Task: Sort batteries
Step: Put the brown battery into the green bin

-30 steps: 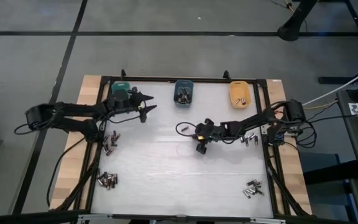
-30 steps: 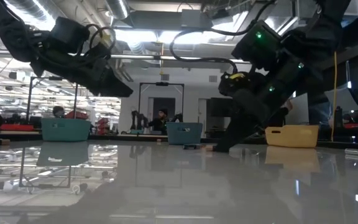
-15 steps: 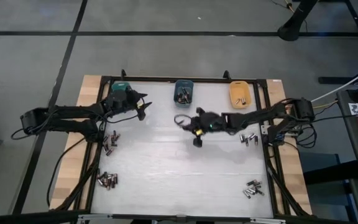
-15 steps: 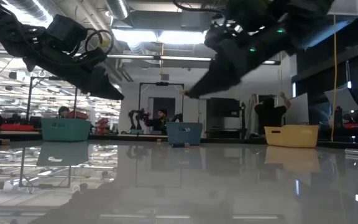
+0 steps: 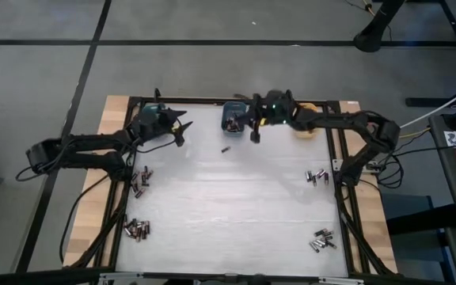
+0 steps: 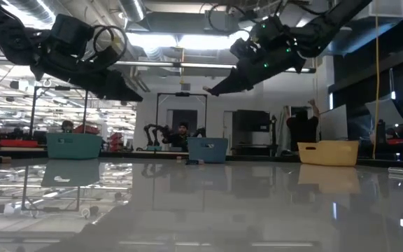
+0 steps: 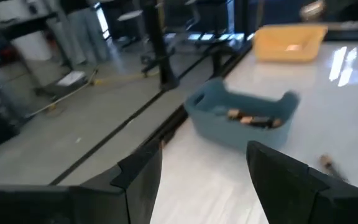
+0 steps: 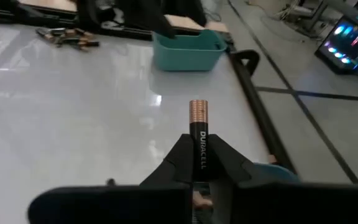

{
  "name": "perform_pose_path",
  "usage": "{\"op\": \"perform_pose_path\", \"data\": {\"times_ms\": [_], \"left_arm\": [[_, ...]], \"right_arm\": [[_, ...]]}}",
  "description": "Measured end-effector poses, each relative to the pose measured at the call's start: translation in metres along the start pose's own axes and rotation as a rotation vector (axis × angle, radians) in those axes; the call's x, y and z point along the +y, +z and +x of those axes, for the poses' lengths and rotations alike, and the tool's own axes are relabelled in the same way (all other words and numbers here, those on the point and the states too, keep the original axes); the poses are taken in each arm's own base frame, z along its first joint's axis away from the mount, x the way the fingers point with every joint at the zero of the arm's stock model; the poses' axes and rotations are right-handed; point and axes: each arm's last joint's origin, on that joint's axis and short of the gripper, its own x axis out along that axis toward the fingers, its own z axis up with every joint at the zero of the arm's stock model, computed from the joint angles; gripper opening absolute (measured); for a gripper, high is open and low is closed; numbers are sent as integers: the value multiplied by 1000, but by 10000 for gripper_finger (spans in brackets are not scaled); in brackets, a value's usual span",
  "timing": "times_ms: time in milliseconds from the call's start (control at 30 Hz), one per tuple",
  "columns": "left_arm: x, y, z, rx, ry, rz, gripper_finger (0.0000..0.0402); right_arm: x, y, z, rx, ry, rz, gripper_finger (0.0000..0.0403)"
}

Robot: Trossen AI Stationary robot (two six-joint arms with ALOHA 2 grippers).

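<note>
room: grey floor with dark seams around the table; low view looks into a lab with ceiling lights and people far back
high / surface: white tabletop in a black frame on wood
high / bins: teal bin, blue bin, orange bin in a row along the far edge
high / right gripper: raised beside the blue bin, between it and the orange bin; held item too small to make out here
high / left gripper: by the teal bin, fingers apart, nothing between them
high / loose battery: lying alone on the white top just in front of the blue bin, long axis skewed to the table edges
high / battery piles: clusters near the left edge, right edge and front right corner, cells pointing every way
low / arms: both hang above the table; right gripper over the blue bin, left gripper up over the teal bin
left wrist / fingers: spread, empty; blue bin ahead holds a few batteries lying flat; orange bin farther off
left wrist / stray cell: on the table near the blue bin
right wrist / right gripper: clamped on a Duracell battery
right wrist / battery axis: in line with the fingers, pointing straight out ahead of them
right wrist / battery look: black body with white lettering, copper band at the free end
right wrist / beyond: teal bin and a pile of cells
</note>
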Motion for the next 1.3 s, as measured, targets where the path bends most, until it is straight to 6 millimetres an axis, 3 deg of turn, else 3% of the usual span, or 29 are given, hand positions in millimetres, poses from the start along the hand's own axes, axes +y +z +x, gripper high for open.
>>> {"op": "perform_pose_path", "data": {"times_ms": [200,400,567,733,933,1167,1300], "left_arm": [[12,4,-1,-96,-157,-44,224],[21,13,-4,-219,-287,-160,224],[20,15,-1,-258,-334,-206,224],[21,14,7,-273,-253,-289,224],[6,13,22,-396,-316,-238,224],[-1,3,42,-432,-283,-253,224],[-8,3,54,-459,-304,-211,224]], "right_arm": [[-25,-17,4,-56,28,-4,20],[-35,-26,15,-147,51,-36,21],[-43,-13,25,-179,92,-53,21],[-57,-1,43,-136,123,-23,21],[-70,10,67,-171,266,14,21],[-68,25,69,-266,433,-27,21],[-66,29,70,-289,444,-46,21]]}}
